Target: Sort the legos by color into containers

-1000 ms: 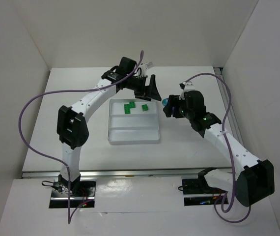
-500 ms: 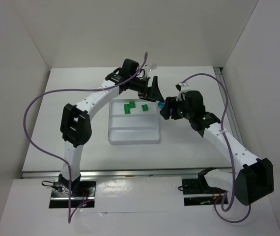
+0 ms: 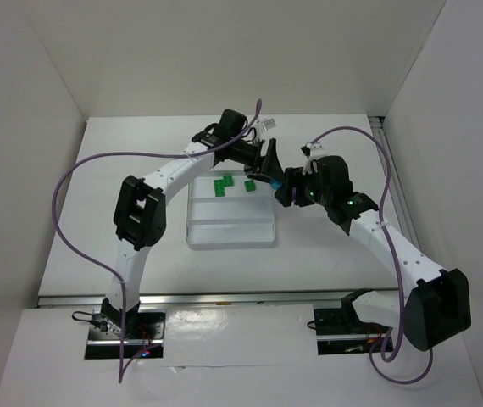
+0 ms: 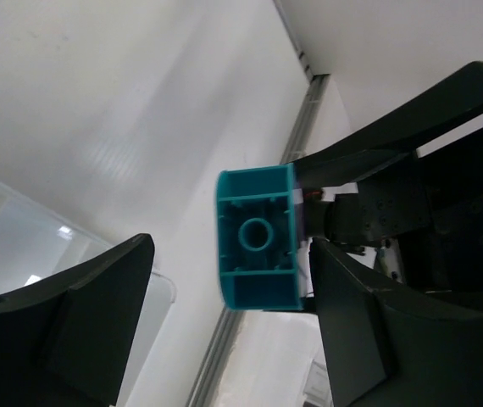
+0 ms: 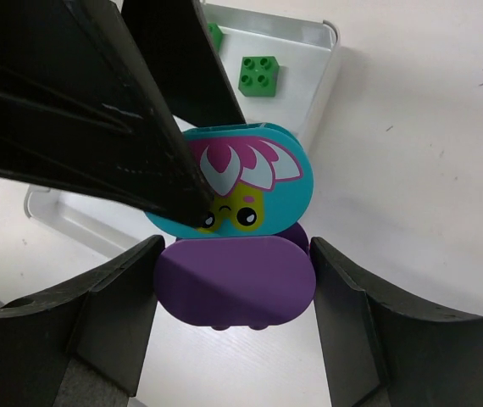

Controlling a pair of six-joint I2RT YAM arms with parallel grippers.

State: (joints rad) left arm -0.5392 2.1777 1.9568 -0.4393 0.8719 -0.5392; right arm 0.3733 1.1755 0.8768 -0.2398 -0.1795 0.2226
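Left gripper, jaws apart, straddles the teal piece; we centre it between them before squeezing; right gripper, clamped on the purple piece, must hold firm

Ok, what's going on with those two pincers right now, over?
Right pincer shut on purple rounded piece, teal piece joined to it. Left pincer open, straddling teal piece. Green bricks in tray, out of the way.
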